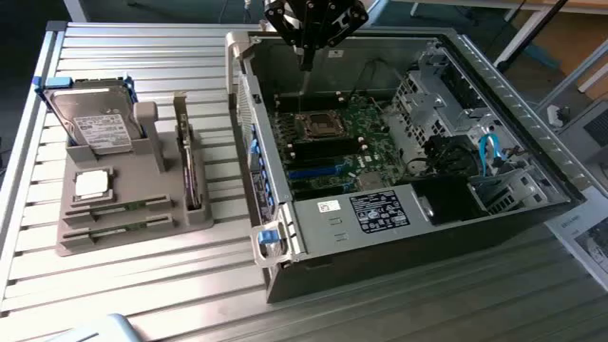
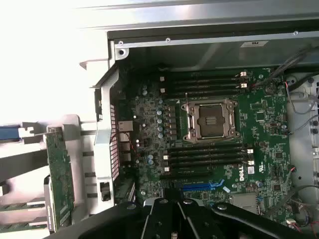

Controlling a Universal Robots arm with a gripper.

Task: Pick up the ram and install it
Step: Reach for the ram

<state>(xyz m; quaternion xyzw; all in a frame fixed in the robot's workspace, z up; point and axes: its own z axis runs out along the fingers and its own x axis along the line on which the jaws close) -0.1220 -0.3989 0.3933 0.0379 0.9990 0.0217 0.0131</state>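
Observation:
Two ram sticks lie flat in slots of the grey holder (image 1: 67, 246), at the exterior view's left: one ram stick (image 1: 119, 209) and a second one (image 1: 114, 229) just in front of it. My gripper (image 1: 306, 64) hangs above the far end of the open computer case (image 1: 380, 242), well away from the holder. Its fingers are shut together with nothing between them. In the wrist view the gripper (image 2: 172, 211) looks down on the motherboard (image 2: 259, 109). Black memory slots (image 2: 204, 79) run on one side of the processor socket (image 2: 209, 119), and more slots (image 2: 204, 155) on the other.
The holder also carries a hard drive (image 1: 95, 121), a square silver processor (image 1: 92, 184) and an upright green expansion card (image 1: 193, 178). Case walls, a drive cage (image 1: 428, 92) and cables (image 1: 489, 153) ring the motherboard. A slatted metal table (image 1: 142, 299) lies under everything.

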